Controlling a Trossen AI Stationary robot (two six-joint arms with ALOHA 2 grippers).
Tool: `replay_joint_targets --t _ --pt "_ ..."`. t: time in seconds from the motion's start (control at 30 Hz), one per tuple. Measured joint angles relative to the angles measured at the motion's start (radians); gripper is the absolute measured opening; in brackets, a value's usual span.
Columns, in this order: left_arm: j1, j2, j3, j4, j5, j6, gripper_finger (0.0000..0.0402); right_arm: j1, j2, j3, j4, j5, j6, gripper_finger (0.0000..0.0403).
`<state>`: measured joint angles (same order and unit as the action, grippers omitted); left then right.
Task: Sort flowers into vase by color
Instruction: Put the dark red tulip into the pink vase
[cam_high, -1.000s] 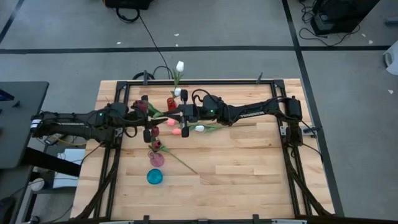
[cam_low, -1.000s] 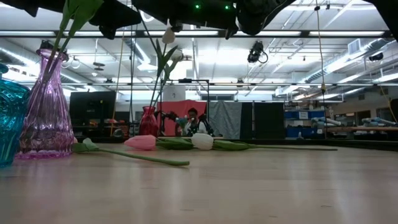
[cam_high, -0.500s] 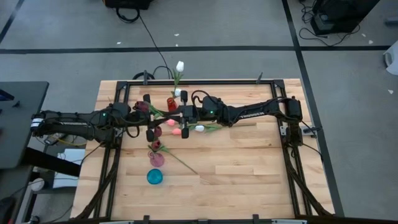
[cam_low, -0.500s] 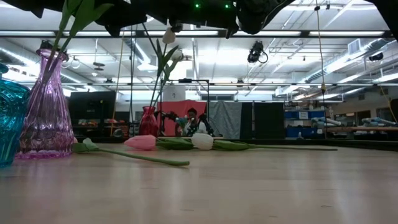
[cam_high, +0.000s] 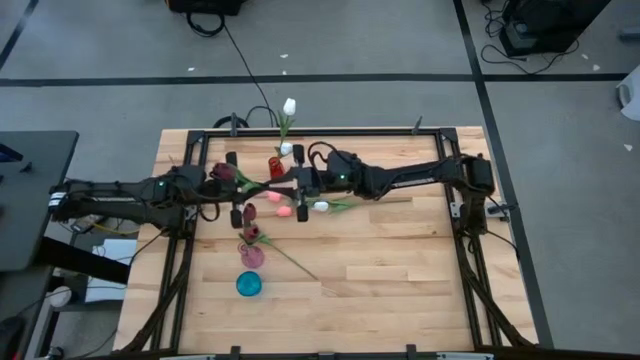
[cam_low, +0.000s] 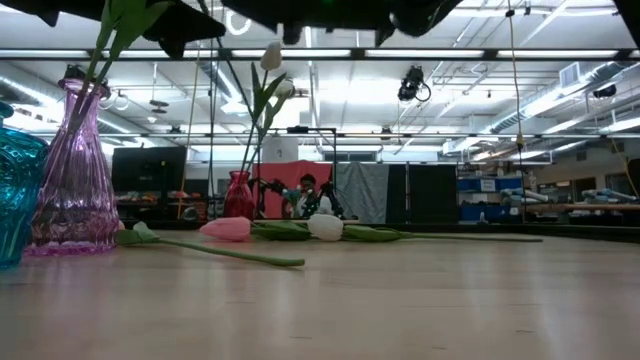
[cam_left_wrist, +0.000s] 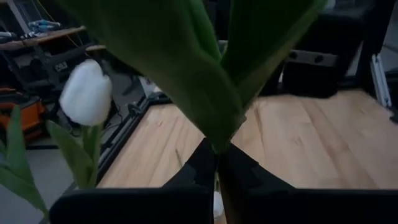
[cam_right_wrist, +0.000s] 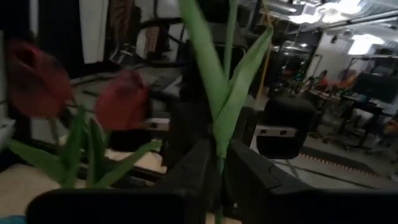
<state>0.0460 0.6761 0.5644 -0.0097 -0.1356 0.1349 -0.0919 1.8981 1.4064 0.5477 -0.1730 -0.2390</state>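
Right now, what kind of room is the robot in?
Probably a big robotics lab or workshop: long ceiling strip lights, a grey taped floor, and a wooden-topped worktable in a black metal frame.

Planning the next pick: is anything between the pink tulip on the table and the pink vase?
On the table, only a loose flower, its head end right beside the pink vase, close to the path from the pink tulip.

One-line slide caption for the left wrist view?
Left gripper shut on a green tulip stem, a white tulip beside it above the wooden table.
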Motion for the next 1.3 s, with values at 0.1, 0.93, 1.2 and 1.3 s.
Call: replay_joint_targets --t 0.1,0.93,1.2,1.3 --pt "0.0 -0.055 0.001 -0.019 0.0 -0.009 0.001 -0.003 -0.055 0.0 -0.104 -0.054 -0.001 0.0087" --pt "-0.005 -0.195 0.373 -0.79 0.441 -0.398 0.0012 0.032 -0.66 -0.74 -0.074 0.208 0.052 0.0091" --pt "-0.032 -0.198 0.291 -0.722 0.435 -0.345 0.0012 0.04 -0.707 -0.923 0.137 0.333 0.106 0.0091" --pt "-0.036 -0.2 0.27 -0.687 0.426 -0.325 0.0012 0.039 -0.707 -0.957 0.21 0.336 0.108 0.0091"
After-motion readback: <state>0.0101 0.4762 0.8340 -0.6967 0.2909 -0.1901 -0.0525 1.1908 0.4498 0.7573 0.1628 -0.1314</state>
